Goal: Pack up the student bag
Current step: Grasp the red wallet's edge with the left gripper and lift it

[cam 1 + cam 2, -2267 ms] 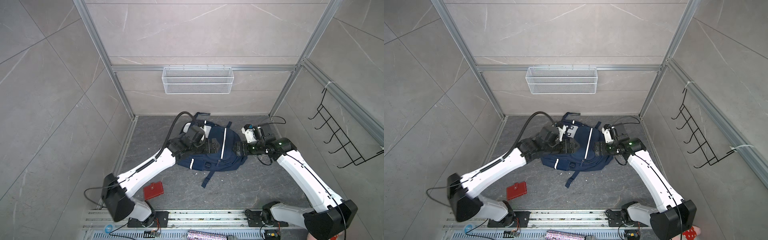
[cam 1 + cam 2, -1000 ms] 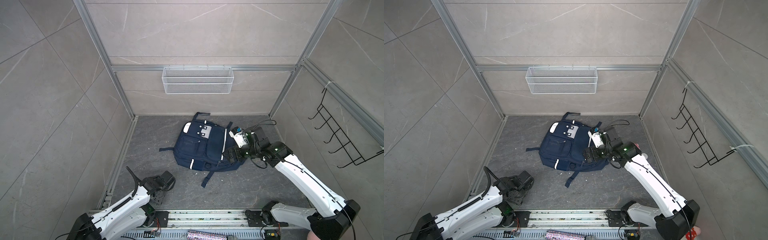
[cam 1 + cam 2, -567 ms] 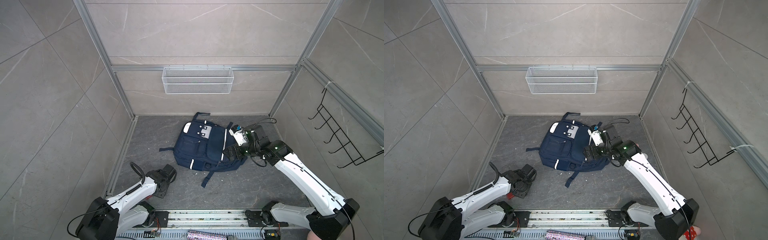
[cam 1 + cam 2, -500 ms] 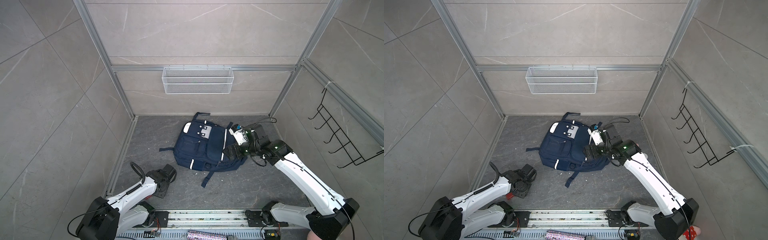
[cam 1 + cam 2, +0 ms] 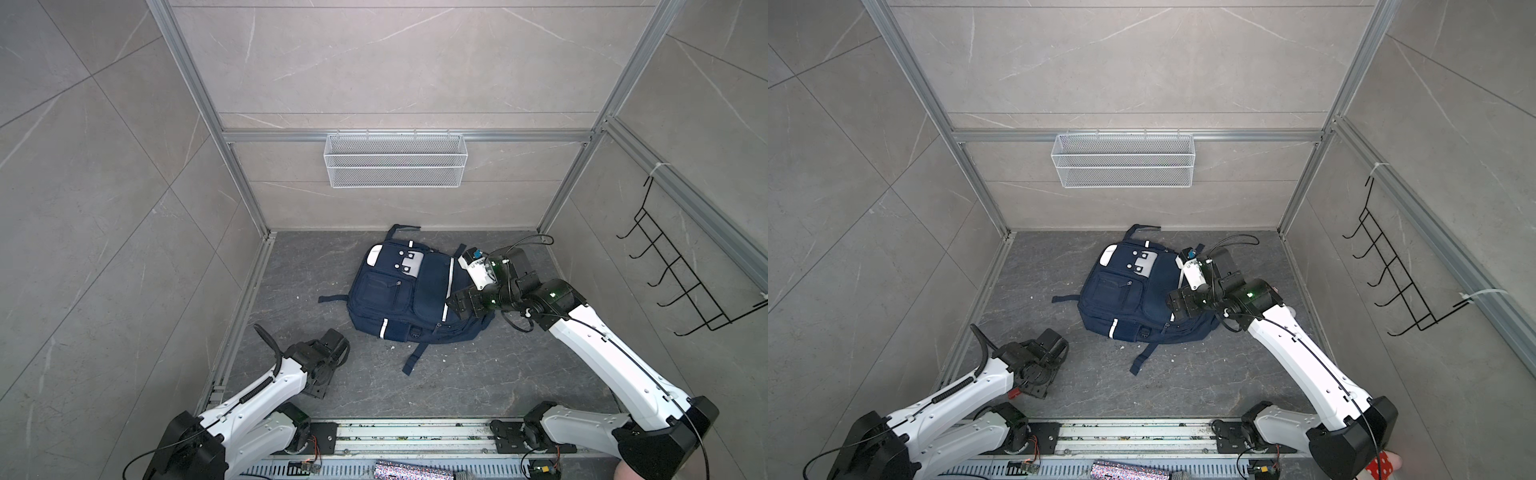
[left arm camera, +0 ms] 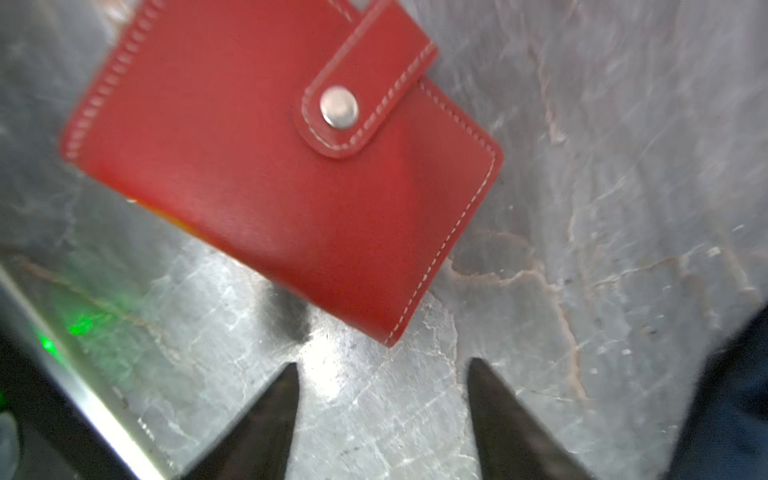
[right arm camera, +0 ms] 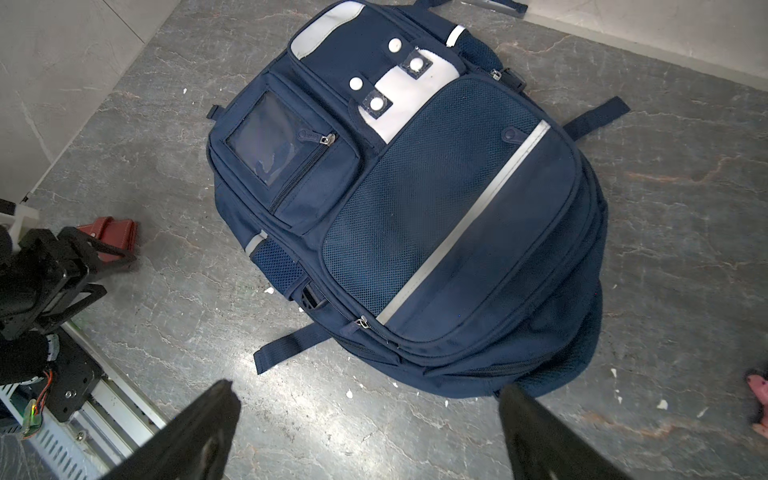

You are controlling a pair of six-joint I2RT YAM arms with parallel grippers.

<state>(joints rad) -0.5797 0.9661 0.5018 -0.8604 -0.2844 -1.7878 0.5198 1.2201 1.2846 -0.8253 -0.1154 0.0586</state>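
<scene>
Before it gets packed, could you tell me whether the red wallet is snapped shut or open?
Shut: the red wallet lies flat, its snap strap folded down over the cover.

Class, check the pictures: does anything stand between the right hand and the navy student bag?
Nothing visible does: the right hand is open over the student bag, and its wrist view shows no object between them.

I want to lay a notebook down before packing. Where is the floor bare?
Widest bare floor: in front of the student bag, between its loose strap and the right arm, down to the base rail. Also bare: the back-left corner beside the bag. Crowded: front left, where the left hand hovers by the red wallet.
</scene>
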